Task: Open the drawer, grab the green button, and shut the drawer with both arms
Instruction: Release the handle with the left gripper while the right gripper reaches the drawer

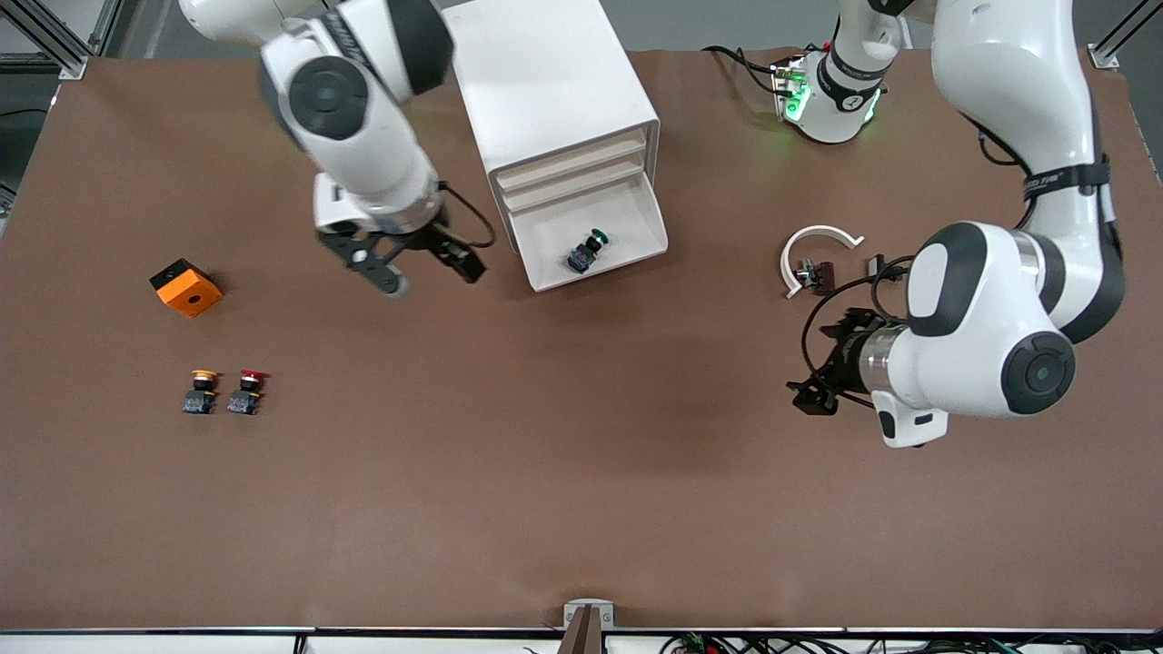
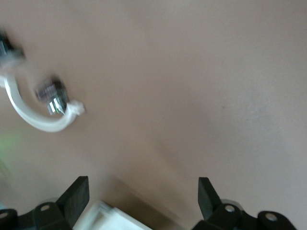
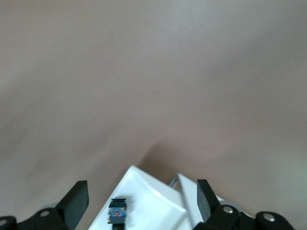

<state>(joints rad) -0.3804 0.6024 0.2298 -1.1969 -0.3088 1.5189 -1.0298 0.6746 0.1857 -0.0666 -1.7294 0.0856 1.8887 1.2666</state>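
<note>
The button [image 1: 587, 250] lies on its side in the drawer [image 1: 636, 238], which stands pulled out at the bottom of the cabinet [image 1: 545, 82]. Its green cap points away from the front camera and a little toward the left arm's end of the table; its black-and-blue body lies nearer that camera, so its long axis runs slantwise across the tray. In the right wrist view only the body [image 3: 117, 211] shows, cut by the picture's edge.

The table [image 1: 545, 472] is covered in plain brown; grey floor and metal framing show past its edges.

The right end effector [image 1: 420, 269] hangs released, fingers spread, over bare table beside the drawer, toward the right arm's end. The left end effector [image 1: 809, 396] hangs over the table toward the left arm's end, fingers also spread and holding nothing; it is partly hidden by its own arm in the front view.

A white curved clip [image 1: 813, 250] with small dark parts lies near the left arm, blurred in the left wrist view [image 2: 41, 117]. An orange block [image 1: 185, 287], a yellow-capped button [image 1: 200, 391] and a red-capped button [image 1: 246, 391] sit toward the right arm's end.
</note>
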